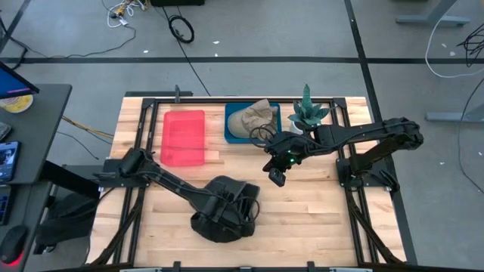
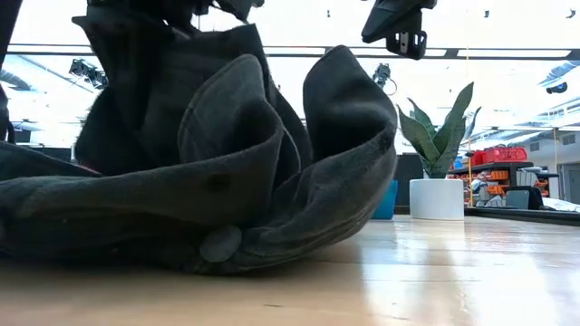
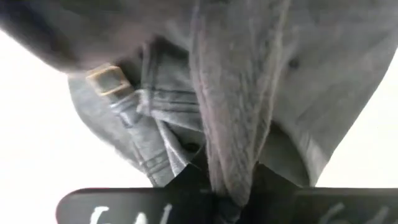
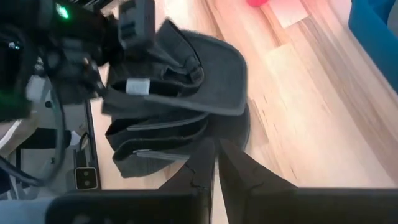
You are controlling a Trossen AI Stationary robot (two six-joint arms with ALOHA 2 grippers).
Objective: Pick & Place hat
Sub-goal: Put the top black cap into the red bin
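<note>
The dark hat [image 1: 223, 215] lies crumpled on the wooden counter [image 1: 318, 219] near its front edge. The left gripper [image 1: 231, 202] is down on it — fingers clamped together on a fold of the fabric. The right gripper [image 1: 277, 177] hangs above mid-counter, fingers together and empty — near a blue bin [image 1: 234, 132] holding a tan hat [image 1: 253, 117].
</note>
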